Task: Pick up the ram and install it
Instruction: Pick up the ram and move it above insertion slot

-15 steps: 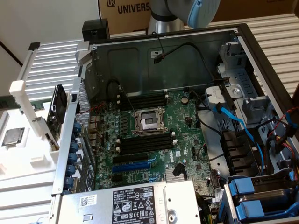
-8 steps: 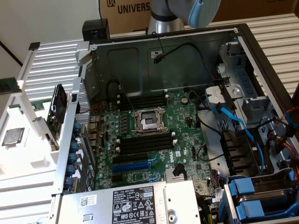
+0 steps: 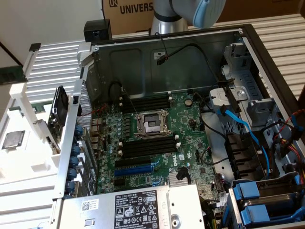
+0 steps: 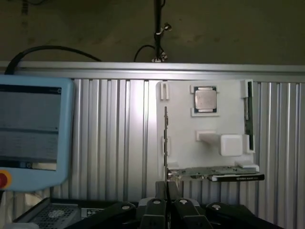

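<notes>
The hand point(image 4: 167, 187) is closed, its fingers pressed together and holding the ram. Another ram point(image 4: 248, 112) stick stands in the white holder point(image 4: 183, 133), far ahead of the hand.

"UNIVERS" | on cardboard box point(image 3: 128, 19) | power supply label point(image 3: 136, 210) | print illegible

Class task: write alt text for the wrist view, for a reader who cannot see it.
The gripper, its black fingers shut on a thin ram stick, faces a white plastic tray lying on ribbed metal. The tray holds a square silver processor chip and, along one edge, another long dark-green ram stick, untouched.
</notes>
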`<move>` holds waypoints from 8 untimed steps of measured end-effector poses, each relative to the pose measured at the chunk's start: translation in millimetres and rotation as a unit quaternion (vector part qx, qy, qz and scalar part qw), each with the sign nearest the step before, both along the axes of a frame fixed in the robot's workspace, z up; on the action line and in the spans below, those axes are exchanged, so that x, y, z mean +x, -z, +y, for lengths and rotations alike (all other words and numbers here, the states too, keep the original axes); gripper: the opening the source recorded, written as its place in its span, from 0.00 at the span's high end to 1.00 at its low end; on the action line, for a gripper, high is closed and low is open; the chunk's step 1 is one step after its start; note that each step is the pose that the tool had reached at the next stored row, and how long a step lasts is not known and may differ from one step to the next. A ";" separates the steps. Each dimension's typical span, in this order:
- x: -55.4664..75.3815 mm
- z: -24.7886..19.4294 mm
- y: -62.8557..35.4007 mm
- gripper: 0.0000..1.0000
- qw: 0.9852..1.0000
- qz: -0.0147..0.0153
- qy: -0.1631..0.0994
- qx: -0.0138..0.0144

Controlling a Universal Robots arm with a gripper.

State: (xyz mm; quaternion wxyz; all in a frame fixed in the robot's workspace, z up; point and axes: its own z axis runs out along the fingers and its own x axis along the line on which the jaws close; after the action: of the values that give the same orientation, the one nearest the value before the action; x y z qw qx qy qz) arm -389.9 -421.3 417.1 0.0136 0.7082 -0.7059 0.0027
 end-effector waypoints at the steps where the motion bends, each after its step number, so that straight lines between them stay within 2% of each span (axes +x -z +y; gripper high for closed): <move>1: 3.5 -0.4 -2.0 0.87 1.000 0.000 0.000 0.000; 8: 26.7 -2.4 -10.3 0.87 1.000 0.002 0.000 0.001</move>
State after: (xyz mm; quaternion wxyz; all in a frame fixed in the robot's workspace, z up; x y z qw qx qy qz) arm -363.2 -423.6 427.4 0.0142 0.7082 -0.7059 0.0010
